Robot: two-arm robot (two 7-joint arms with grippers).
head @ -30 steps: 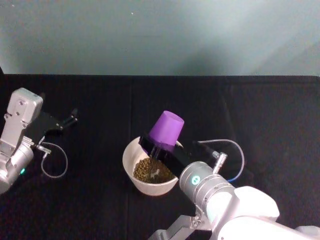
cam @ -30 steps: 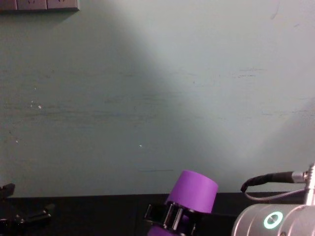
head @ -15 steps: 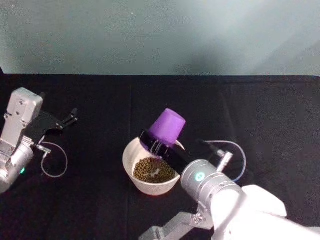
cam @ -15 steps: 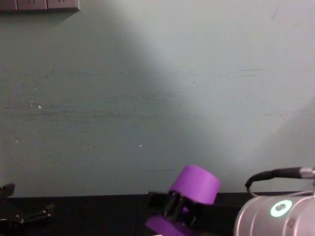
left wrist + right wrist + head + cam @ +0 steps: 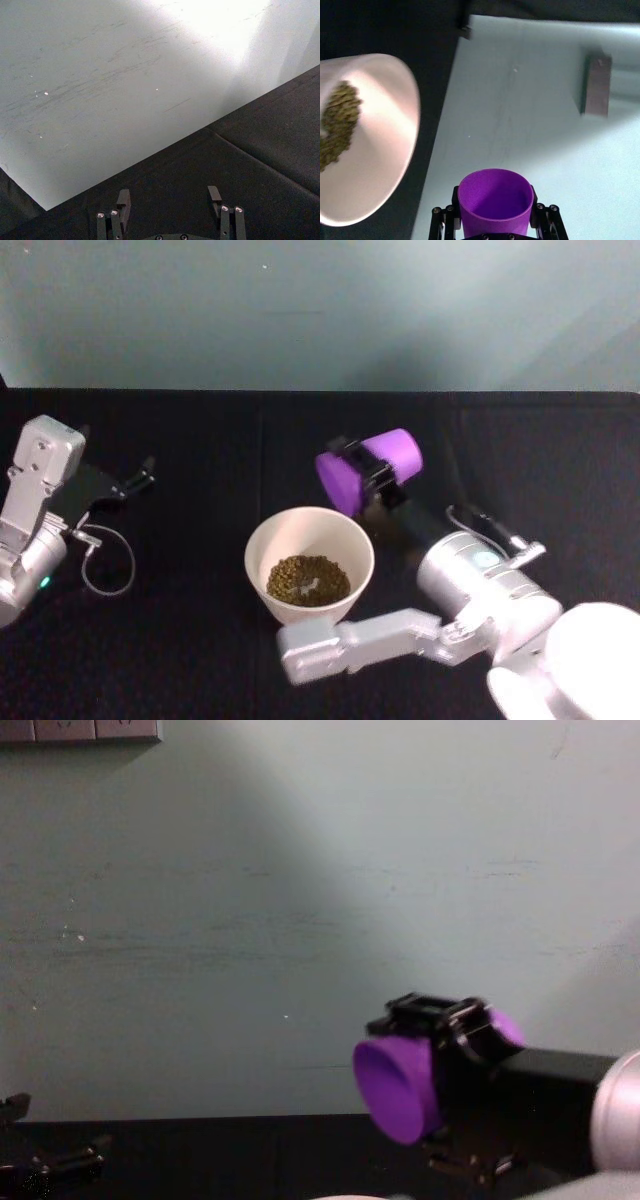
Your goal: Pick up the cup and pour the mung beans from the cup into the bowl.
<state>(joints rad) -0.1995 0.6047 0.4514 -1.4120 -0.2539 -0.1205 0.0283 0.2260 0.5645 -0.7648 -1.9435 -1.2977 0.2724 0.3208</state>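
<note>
The left gripper (image 5: 140, 478) is idling over the left of the black table (image 5: 180, 430), its fingers (image 5: 123, 200) standing apart and holding nothing. Near the middle, the bowl (image 5: 309, 566) is sitting on the table with a heap of mung beans (image 5: 308, 580) in its bottom. Just behind and to the right of it, the right gripper (image 5: 372, 469) is clamping the cup (image 5: 367, 469) in the air, tipped on its side with the mouth facing left; the wrist view is showing the cup (image 5: 495, 202) bare inside.
</note>
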